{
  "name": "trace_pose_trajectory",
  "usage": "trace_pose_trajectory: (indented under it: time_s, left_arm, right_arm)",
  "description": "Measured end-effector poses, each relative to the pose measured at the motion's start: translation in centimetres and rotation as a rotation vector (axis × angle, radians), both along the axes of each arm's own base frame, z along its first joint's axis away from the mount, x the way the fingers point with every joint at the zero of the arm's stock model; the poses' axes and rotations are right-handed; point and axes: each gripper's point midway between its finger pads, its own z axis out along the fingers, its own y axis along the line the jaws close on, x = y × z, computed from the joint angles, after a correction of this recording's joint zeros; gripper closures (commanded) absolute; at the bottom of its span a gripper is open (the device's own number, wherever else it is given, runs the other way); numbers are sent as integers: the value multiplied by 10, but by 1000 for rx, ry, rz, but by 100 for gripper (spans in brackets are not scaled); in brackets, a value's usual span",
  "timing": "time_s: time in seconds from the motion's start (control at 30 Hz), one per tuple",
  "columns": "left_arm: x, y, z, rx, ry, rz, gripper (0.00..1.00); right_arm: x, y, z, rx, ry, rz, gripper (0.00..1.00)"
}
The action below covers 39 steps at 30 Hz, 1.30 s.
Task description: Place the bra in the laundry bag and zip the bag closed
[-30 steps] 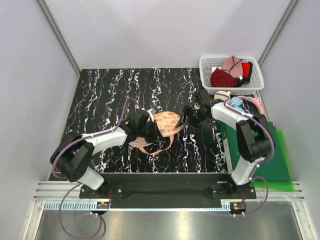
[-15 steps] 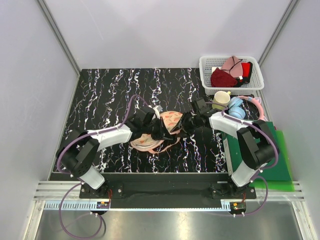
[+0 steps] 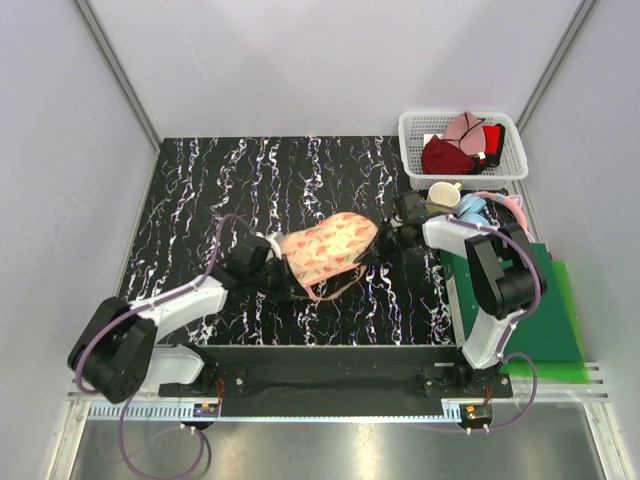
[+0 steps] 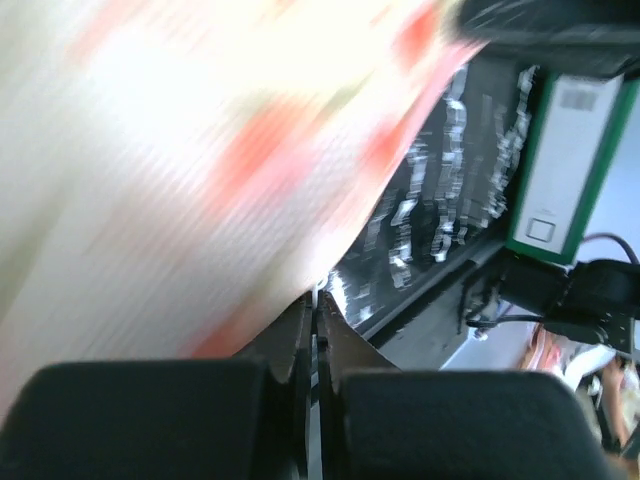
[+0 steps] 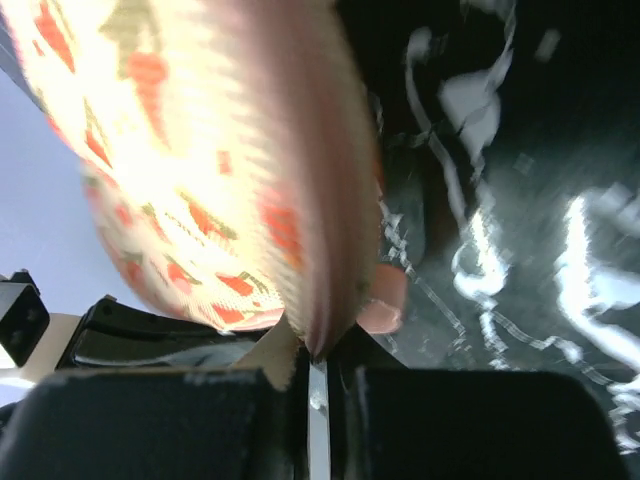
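Observation:
The laundry bag [image 3: 325,248], peach with a red speckled print, hangs stretched just above the middle of the table between both grippers. My left gripper [image 3: 272,262] is shut on its left edge. In the left wrist view the printed fabric [image 4: 200,150] runs right down into the closed gripper [image 4: 318,300]. My right gripper [image 3: 375,245] is shut on the bag's right end. In the right wrist view the pink zip edge [image 5: 325,250] is pinched at the tips of the gripper [image 5: 318,355]. The bra is hidden.
A pink loop [image 3: 335,288] dangles under the bag's near side. A white basket [image 3: 412,150] with dark red and pale pink garments stands at the back right. A cream mug [image 3: 443,193] and a blue item [image 3: 472,212] sit beside the right arm, by a green mat [image 3: 545,310].
The right gripper has closed on the bag's right end. The left gripper has pulled back to the left, so the crumpled bag is now drawn out flat between the two.

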Motion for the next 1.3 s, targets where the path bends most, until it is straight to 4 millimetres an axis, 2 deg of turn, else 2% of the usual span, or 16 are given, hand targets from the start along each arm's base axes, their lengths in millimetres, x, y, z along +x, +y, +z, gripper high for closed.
trace_pose_trajectory:
  time_s: [0.1,0.13,0.23,0.27,0.33,0.37,0.43,0.53,0.7,0.77,0.83,1.07,1.23,1.27,1.3]
  left_arm:
    - [-3,28,-4,34,-1,57,100]
    - [-4,31,-3,39,-5,59,100]
    - [-5,31,0,34,-14,49,100]
    - [-6,31,0,33,-13,47,100]
    - [-6,28,0,33,-6,40,100]
    - [-5,26,-1,35,1,36,100]
    - [0,20,2,34,8,33,100]
    - [14,0,12,18,4,15,100]
    - [38,-39,36,-38,-45,-22,100]
    - [42,-50,41,-53,-55,-35,100]
    - [42,-57,42,-60,-54,-50,100]
    - [29,-67,36,-56,-32,-87,100]
    - [23,-73,37,-65,-26,-100,100]
    - [22,-74,36,-68,-27,-102,100]
    - [21,-74,36,-68,-27,-103,100]
  right_arm:
    - [16,-10,-5,-18,-37,43,95]
    - [20,-11,-5,-22,-50,59,89]
    - [31,-8,-1,-35,-88,121,73]
    - [35,-7,1,-39,-101,138,62]
    - [38,-7,7,-53,-118,160,54]
    - [40,-7,10,-60,-129,167,45]
    - [41,-8,14,-76,-138,170,36]
    - [31,-10,24,-96,-128,161,26]
    - [-10,8,52,-34,-155,132,21]
    - [-29,13,55,-6,-145,113,22]
    - [-37,14,52,14,-124,79,26]
    - [-22,19,46,35,-120,5,42]
    - [-13,24,36,44,-103,-22,71]
    - [-12,25,33,43,-97,-24,84]
    - [-12,25,29,40,-89,-26,89]
